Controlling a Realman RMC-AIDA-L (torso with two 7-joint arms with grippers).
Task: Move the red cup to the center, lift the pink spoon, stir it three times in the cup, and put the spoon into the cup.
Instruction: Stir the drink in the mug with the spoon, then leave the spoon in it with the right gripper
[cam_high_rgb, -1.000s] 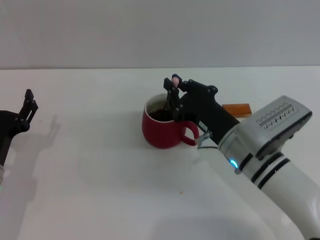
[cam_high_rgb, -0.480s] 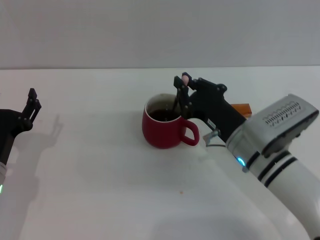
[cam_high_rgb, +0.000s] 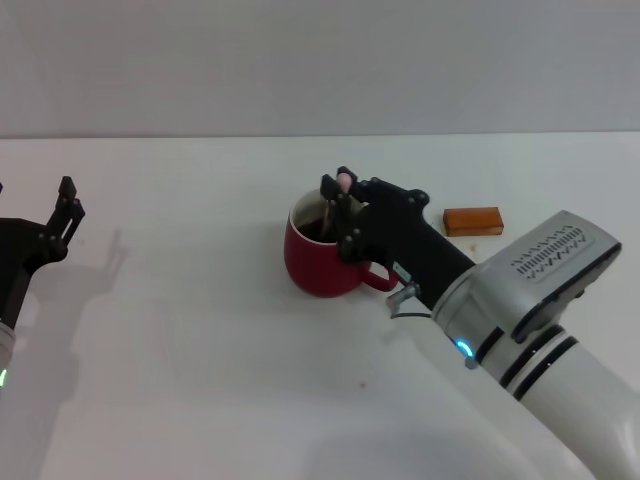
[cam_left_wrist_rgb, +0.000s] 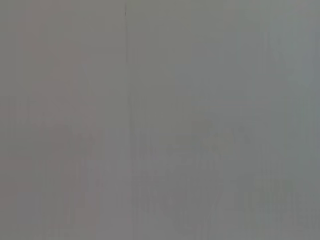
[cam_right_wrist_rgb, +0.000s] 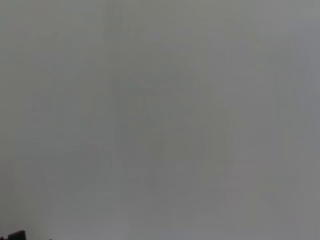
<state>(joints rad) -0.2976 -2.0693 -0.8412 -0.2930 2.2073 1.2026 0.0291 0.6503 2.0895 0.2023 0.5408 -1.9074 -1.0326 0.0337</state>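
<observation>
Nearest the robot, the white right arm reaches forward across the tabletop (cam_high_rgb: 200, 380) toward the red cup (cam_high_rgb: 318, 262), which serves as the landmark here; the right end effector (cam_high_rgb: 340, 205) hangs directly over the cup's mouth, its dark fingers clamped on the pink spoon (cam_high_rgb: 343, 182), of which only the pale handle tip shows above the fingers; the spoon's lower end is hidden behind the fingers, so whether it reaches the dark liquid cannot be told; the cup stands upright near the middle of the tabletop, its loop handle on the side facing the right arm and partly covered by it; judged from that, the cup looks already placed at the centre and the spoon already lifted, so the stirring seems to be the step in hand; how many turns are complete cannot be read from this moment, and releasing the spoon into the cup is not yet done; the spoon's long axis runs close to vertical, handle end up and tilted slightly, bowl end down toward the cup; well to the cup's left, the left end effector (cam_high_rgb: 62, 218) sits idle near the tabletop's edge, fingers spread apart and gripping nothing; just beyond the cup on its right lies an orange-brown block (cam_high_rgb: 472, 221), apart from cup and arm; both wrist views show only blank grey.
</observation>
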